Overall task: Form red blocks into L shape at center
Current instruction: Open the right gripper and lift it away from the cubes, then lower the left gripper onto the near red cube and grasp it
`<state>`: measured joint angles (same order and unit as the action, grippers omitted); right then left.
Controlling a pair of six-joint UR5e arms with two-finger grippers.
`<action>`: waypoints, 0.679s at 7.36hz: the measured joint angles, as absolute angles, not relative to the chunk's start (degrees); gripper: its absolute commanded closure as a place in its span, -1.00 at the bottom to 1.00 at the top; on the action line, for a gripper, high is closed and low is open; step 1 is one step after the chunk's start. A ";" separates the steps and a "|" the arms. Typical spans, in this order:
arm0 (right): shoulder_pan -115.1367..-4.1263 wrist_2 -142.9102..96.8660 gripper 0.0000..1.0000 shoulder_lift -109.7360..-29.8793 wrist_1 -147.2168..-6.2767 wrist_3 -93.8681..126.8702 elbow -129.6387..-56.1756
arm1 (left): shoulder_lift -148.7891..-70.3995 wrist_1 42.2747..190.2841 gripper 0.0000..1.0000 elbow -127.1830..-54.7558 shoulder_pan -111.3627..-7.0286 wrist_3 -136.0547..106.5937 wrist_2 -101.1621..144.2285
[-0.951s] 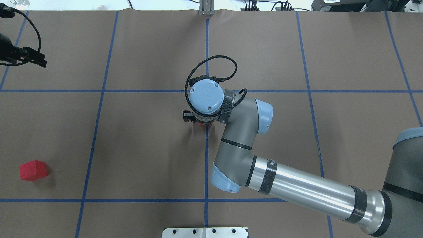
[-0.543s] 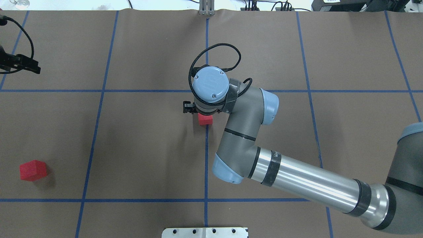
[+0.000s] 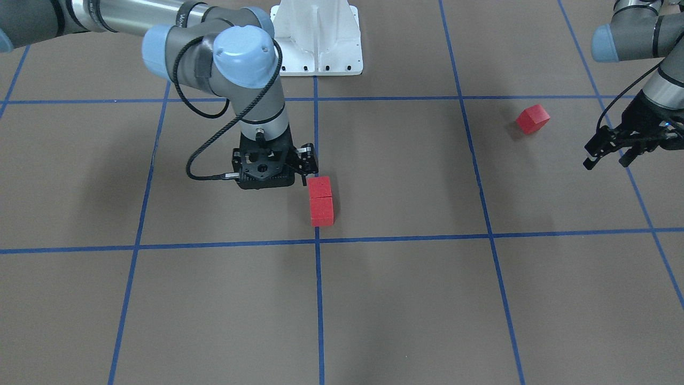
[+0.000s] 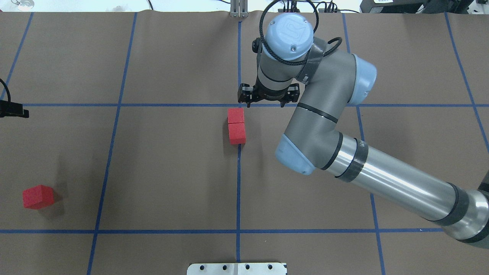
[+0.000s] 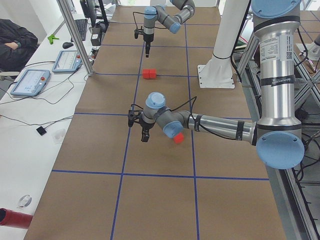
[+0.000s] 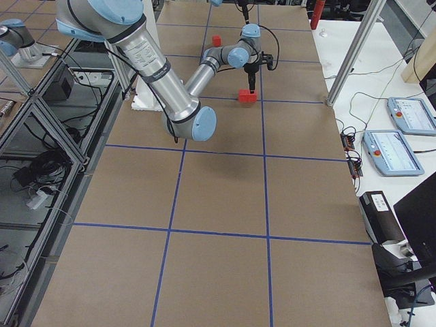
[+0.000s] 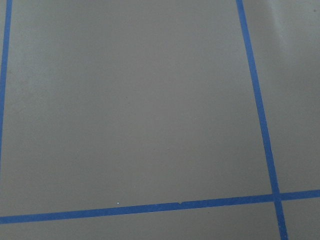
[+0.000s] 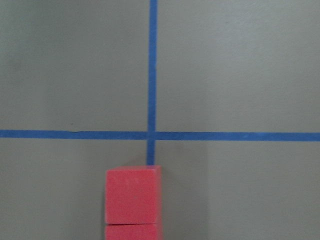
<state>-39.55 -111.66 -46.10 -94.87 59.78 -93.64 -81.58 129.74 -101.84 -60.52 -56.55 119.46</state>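
Two red blocks [image 4: 236, 115] [image 4: 237, 133] lie side by side, touching, on the vertical tape line just on the robot's side of the centre crossing [image 4: 239, 105]. They also show in the front view [image 3: 322, 211] [image 3: 320, 187] and the right wrist view [image 8: 133, 195]. The third red block [image 4: 38, 196] lies alone at the near left, also in the front view [image 3: 532, 118]. My right gripper [image 4: 267, 101] hangs open and empty above the crossing, just right of the pair [image 3: 270, 176]. My left gripper [image 3: 609, 155] is open and empty at the overhead view's left edge [image 4: 13, 110], away from the lone block.
The white base plate [image 4: 237, 268] stands at the table's near edge. A metal post [image 4: 238, 9] stands at the far edge. A side desk with tablets [image 5: 30, 80] and a seated person lies beyond the far edge.
My right gripper has lifted off the block it set beside the other and moved away from the robot and to the right. My left gripper has drifted left and nearer the robot.
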 measured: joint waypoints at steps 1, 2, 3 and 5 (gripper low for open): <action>-41.77 -113.34 -0.97 -48.62 -96.30 56.96 -96.19 | -79.12 130.38 -1.00 -103.42 -57.13 -61.06 117.47; -43.59 -114.80 -0.97 -50.35 -96.79 55.04 -97.38 | -76.20 130.57 -1.00 -105.95 -53.27 -65.53 115.17; -44.82 -115.70 -0.97 -51.39 -96.93 53.57 -97.91 | -73.18 130.60 -1.00 -108.77 -49.86 -69.05 113.36; -45.66 -116.40 -0.98 -52.31 -96.75 52.25 -98.14 | -68.95 130.53 -1.00 -112.55 -44.09 -73.71 111.26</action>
<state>-45.66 -116.40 -52.31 -96.75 52.25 -98.14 -68.95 130.53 -112.55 -44.09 -73.71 111.26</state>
